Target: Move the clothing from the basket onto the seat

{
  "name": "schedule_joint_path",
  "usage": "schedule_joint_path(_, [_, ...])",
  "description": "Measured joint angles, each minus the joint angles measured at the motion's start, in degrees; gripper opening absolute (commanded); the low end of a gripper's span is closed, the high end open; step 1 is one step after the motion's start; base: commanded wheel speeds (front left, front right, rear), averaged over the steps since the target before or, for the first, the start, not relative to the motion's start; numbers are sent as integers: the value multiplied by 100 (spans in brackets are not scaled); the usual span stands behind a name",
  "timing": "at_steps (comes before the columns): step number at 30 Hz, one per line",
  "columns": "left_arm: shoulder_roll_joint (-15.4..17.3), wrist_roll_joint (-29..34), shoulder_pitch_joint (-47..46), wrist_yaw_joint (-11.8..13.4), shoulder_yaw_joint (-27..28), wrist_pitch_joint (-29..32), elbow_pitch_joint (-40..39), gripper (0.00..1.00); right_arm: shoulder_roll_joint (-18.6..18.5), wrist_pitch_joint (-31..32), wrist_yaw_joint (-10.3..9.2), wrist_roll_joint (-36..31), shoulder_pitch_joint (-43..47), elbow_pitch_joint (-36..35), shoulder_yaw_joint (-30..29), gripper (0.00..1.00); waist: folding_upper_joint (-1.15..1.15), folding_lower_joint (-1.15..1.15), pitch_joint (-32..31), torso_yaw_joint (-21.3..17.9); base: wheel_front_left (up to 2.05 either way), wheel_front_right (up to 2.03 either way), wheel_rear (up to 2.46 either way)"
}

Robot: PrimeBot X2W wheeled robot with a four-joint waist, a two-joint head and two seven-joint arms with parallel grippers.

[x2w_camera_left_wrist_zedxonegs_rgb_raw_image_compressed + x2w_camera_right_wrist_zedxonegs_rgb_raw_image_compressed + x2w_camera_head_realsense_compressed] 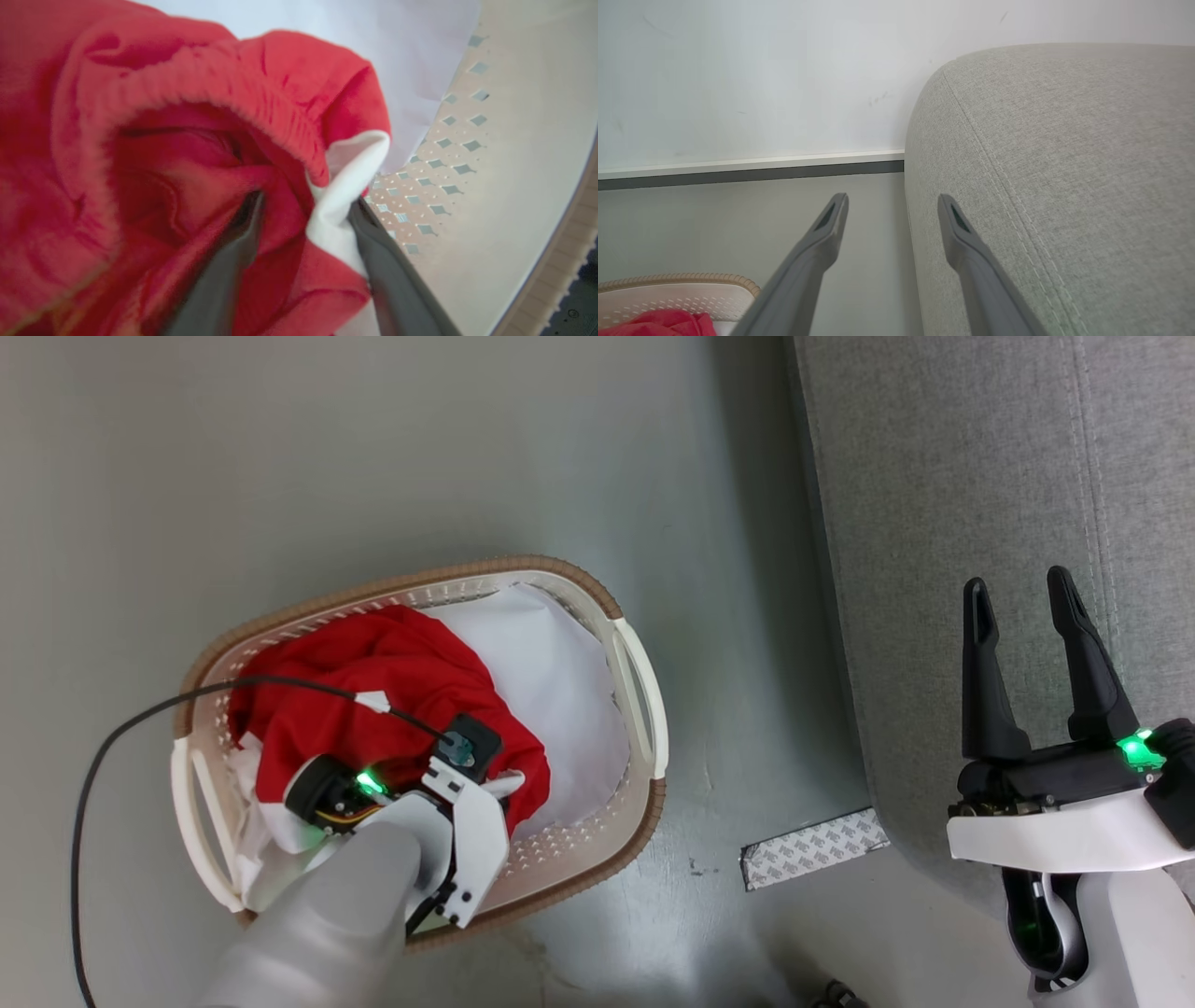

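Note:
The basket (560, 569) stands on the floor to the left of the seat (934, 476). Crumpled red clothing (401, 681) with white parts fills its left half. My left gripper (306, 203) reaches down into that pile, its fingers apart, with a fold of red and white clothing (187, 93) between them, close to the basket wall (490, 163). Over the near left edge of the seat (1064, 163) my right gripper (1022, 588) hovers open, nothing between its fingers (892, 200). A bit of the basket (677, 280) and the clothing (663, 324) shows at the lower left of the right wrist view.
White sheet (551, 681) lines the basket's right half. A black cable (93, 756) loops from my left wrist over the basket's left rim. A strip of patterned tape (812, 847) lies on the floor beside the seat. A wall with a baseboard (752, 165) stands beyond.

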Motion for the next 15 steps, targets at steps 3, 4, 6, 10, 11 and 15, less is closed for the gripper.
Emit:
schedule_joint_path(3, [-14,-35,-32,0,-70,-116,38,0,-1,0,0,0,-13,8,-27,100,0,0,12,23,0,0,0])
schedule_joint_path(4, [-27,-65,-37,0,-94,-159,46,0,-2,0,0,-1,-14,21,-54,100,0,0,-4,39,0,0,0])
schedule_joint_path(6, [-55,-119,-34,0,-145,-218,66,0,-1,0,0,-3,-21,35,-81,100,0,0,-56,78,0,0,0])
schedule_joint_path(10, [-119,-369,49,0,-191,-410,7,0,1,0,0,-10,-25,86,-109,100,0,0,-256,167,0,0,0])
schedule_joint_path(11, [-132,-437,87,0,-185,-474,-24,0,1,0,0,-13,-20,113,-114,100,0,0,-326,193,0,0,0])
schedule_joint_path(15, [-147,-740,339,0,-151,-781,-143,0,3,-2,0,-27,101,260,-162,100,0,0,-701,313,0,0,0])
